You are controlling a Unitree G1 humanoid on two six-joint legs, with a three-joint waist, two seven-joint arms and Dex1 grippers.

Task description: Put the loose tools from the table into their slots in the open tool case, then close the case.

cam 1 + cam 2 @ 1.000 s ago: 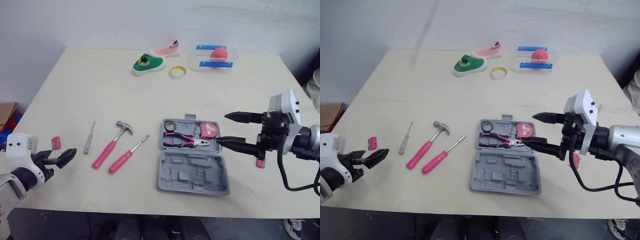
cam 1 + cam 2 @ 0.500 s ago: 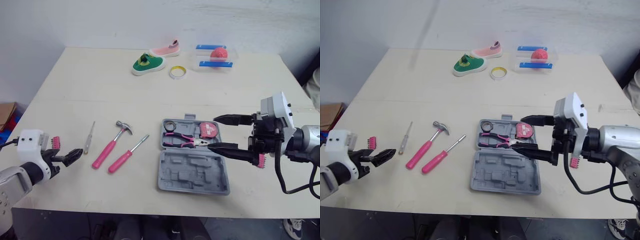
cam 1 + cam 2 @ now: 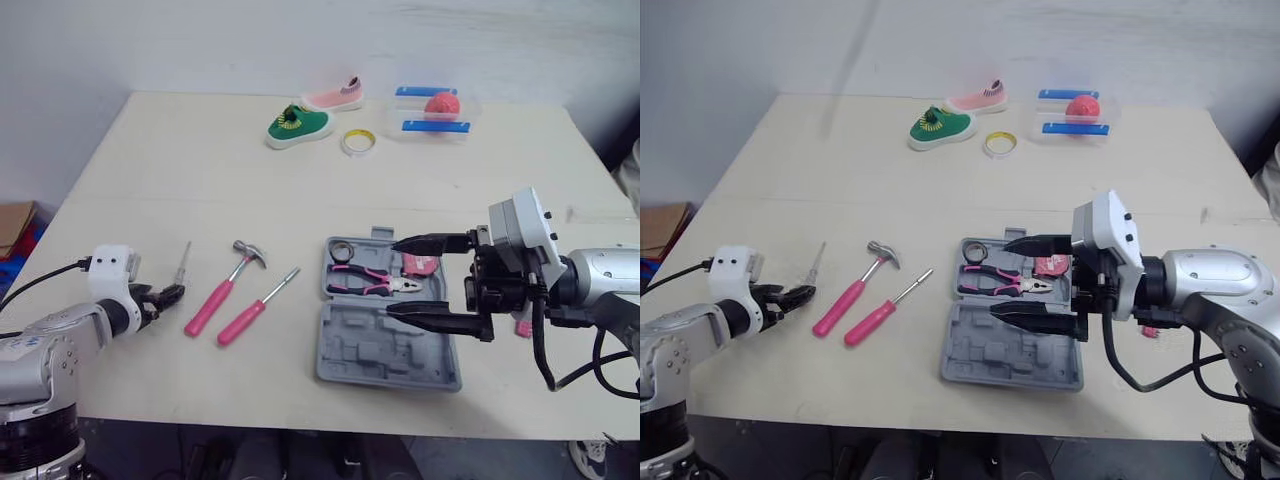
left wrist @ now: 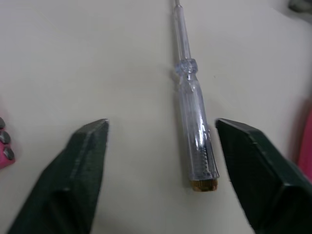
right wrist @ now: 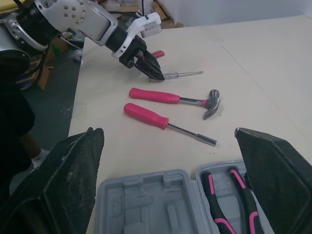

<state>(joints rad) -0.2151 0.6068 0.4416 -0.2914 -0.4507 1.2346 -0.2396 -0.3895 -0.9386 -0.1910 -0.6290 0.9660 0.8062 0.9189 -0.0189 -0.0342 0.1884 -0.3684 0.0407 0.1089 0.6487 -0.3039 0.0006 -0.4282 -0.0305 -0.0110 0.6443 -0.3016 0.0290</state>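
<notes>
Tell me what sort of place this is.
Probably a robot test room, not a real workshop: a plain table against a bare wall, set with unrelated props, a grey tool case, a green shoe, a pink shoe and a tape roll.

The slim screwdriver (image 4: 195, 126) lies on the table (image 3: 200, 170) between the left gripper's (image 3: 168, 293) fingers, with the hammer (image 3: 225, 291) and larger screwdriver (image 3: 258, 306) just to its right. The right gripper (image 3: 1000, 278) hovers over the open tool case (image 3: 385, 352). The pliers (image 3: 370, 282) and tape measure (image 3: 420, 265) sit beneath it in the far half.
</notes>
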